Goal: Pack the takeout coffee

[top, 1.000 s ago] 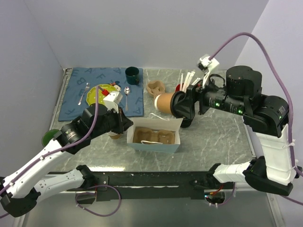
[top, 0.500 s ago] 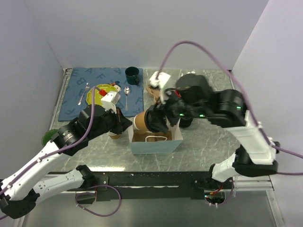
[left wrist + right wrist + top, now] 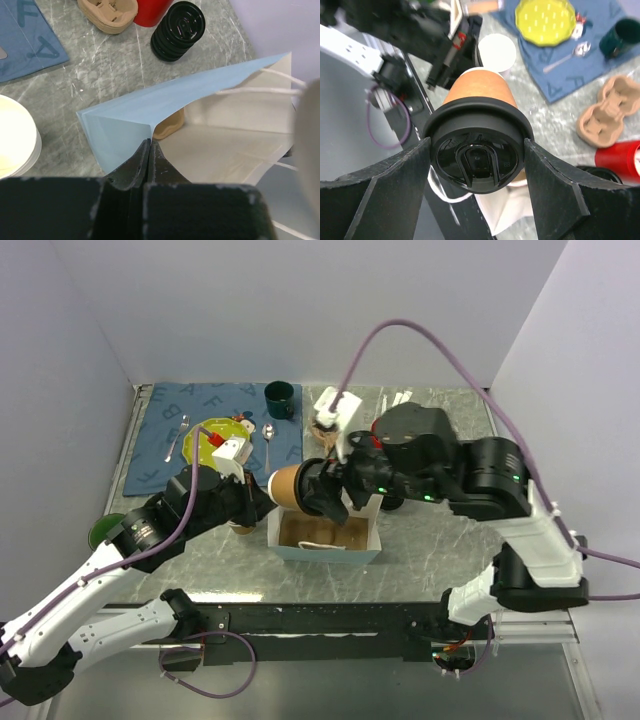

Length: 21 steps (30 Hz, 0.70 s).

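The takeout coffee (image 3: 289, 486), a brown kraft cup under a black lid, hangs on its side in the air, clamped in my right pincer (image 3: 326, 490). The two fingers stand wide and press the lid's rim from either side. In the overhead view its base points to 9 o'clock and its lid to 3 o'clock. It sits at about 11 o'clock from the middle of the pale blue paper bag (image 3: 325, 551), at the bag's far left corner.

From my right wrist, the lid (image 3: 479, 160) faces the camera between the fingers (image 3: 395, 185).

My left pincer (image 3: 149, 146) is pinched tight on the bag's rim at its 9 o'clock end. The bag's mouth is open, and a brown pulp carrier (image 3: 322, 530) lies inside.

A lidless paper cup (image 3: 15, 137) with a white inside stands at 9 o'clock from the bag, just beside it. At 3 o'clock from the bag's far rim a stack of black lids (image 3: 178, 31) stands next to a red container (image 3: 152, 9). A second pulp tray (image 3: 322, 426) lies at 12 o'clock.

Farther out toward 10 o'clock, a blue placemat (image 3: 160, 465) carries a yellow-green plate (image 3: 208, 438), a spoon (image 3: 268, 440), a fork (image 3: 176, 438) and, at its far right corner, a dark green mug (image 3: 279, 398).
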Tool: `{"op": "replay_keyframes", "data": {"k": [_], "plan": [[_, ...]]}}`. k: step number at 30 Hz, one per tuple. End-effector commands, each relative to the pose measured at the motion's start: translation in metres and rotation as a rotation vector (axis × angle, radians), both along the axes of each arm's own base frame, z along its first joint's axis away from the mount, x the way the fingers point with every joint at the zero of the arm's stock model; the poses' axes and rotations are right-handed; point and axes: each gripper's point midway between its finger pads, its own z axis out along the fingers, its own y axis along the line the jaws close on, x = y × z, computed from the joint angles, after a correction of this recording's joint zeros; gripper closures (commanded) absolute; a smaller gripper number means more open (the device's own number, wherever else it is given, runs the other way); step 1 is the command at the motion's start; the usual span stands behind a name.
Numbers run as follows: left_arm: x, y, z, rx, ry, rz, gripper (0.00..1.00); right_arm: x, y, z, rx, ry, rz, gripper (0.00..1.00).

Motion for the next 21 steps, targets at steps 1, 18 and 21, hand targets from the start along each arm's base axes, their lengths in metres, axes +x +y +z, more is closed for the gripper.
{"op": "replay_keyframes", "data": {"k": [1,18,21], "plan": [[0.0,-0.004,0.015,-0.043,-0.04,-0.018,0.99,-0.011,-0.004,0.037,0.177,-0.019,0.029,0.52],[-0.01,-0.004,0.027,-0.091,-0.061,-0.053,0.99,-0.012,0.0,-0.039,-0.274,-0.078,-0.039,0.54],[-0.013,-0.004,0.032,-0.114,-0.078,-0.061,0.99,-0.011,-0.003,-0.052,-0.334,-0.091,-0.072,0.55]]}}
